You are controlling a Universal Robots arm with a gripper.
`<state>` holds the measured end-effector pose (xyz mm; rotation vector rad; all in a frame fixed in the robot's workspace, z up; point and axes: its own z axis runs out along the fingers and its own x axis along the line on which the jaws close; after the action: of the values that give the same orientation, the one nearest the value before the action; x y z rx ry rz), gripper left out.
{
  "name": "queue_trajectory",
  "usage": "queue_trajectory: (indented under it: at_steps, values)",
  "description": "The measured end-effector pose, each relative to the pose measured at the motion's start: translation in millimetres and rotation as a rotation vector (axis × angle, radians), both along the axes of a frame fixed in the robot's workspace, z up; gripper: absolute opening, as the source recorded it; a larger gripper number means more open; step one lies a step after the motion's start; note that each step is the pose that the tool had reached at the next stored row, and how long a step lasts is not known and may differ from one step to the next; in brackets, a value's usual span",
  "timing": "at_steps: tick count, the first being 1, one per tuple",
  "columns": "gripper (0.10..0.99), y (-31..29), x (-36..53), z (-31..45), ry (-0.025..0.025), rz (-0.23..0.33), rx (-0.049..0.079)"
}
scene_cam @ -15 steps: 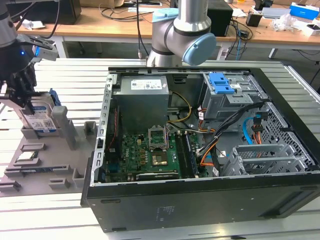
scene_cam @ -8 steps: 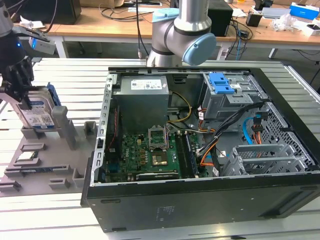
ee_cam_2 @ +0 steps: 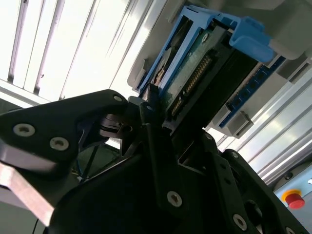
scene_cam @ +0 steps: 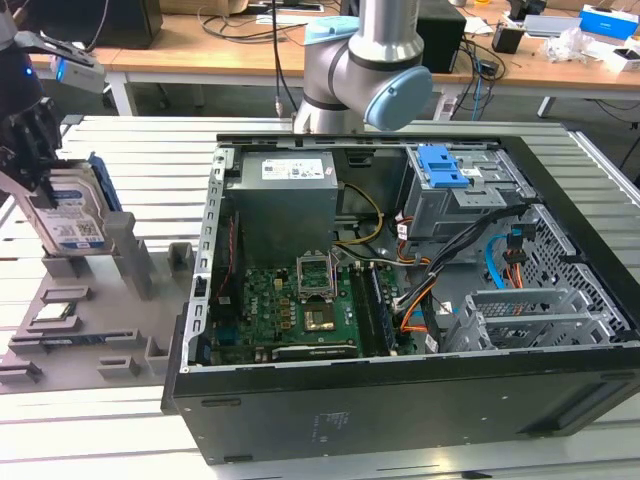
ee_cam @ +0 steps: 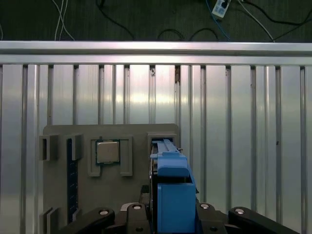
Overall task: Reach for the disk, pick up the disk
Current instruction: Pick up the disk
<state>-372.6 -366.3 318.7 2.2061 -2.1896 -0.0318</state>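
The disk, a silver drive with a blue-and-white label in a blue bracket, stands on edge in a slot of the grey fixture plate at the exterior view's left. My black gripper reaches down over it, and its fingers press on the drive's sides. In the second wrist view the disk shows its circuit board and connector edge. In the first wrist view the blue bracket of the disk sits between the gripper's links. Whether the disk is lifted off the slot I cannot tell.
An open black computer case lies on the slatted metal table to the exterior view's right of the fixture. It holds a grey power supply, a drive cage with a blue latch and a green motherboard. A processor chip rests on the fixture.
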Motion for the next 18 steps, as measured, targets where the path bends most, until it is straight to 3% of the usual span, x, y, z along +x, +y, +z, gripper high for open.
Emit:
queue_trajectory:
  at_steps: [18]
  values:
    - [0.361,0.0,1.0,51.9,0.0,0.0,0.0]
